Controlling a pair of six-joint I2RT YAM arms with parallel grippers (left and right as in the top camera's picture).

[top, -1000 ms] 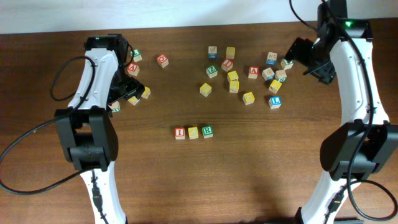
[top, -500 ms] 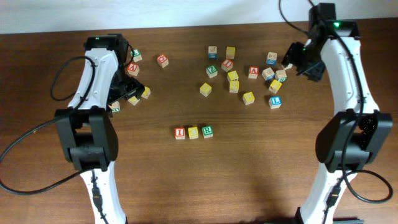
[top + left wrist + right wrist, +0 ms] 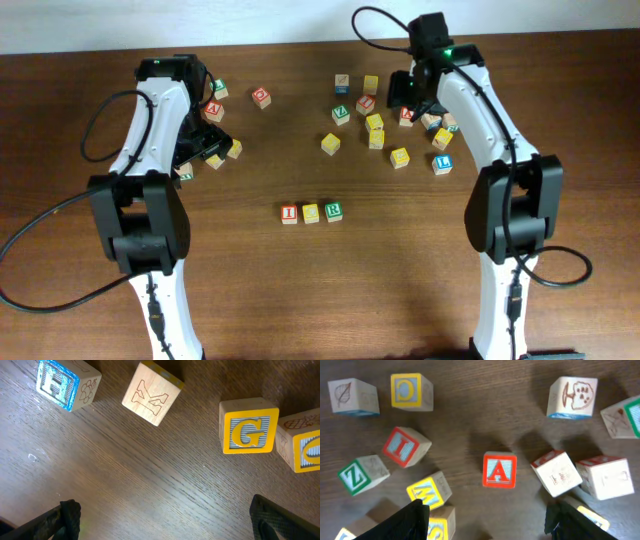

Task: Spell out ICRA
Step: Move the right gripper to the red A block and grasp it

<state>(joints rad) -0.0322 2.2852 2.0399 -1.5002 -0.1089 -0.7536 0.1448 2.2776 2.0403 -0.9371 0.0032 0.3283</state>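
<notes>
My left gripper hangs wide open and empty, well left of the row. The A lies up-right of the row, centred just ahead of the parted, empty jaws of my right gripper, so that arm is nearer.

Left arm and right arm: white rounded link shells and bulky black joint housings low in the overhead frame. Each has a black wrist block, the right one carrying a small green light. Thin black cables loop off both arms, toward the left and top edges. In the wrist views the fingertips are matte black and rough-textured, at the bottom corners.
</notes>
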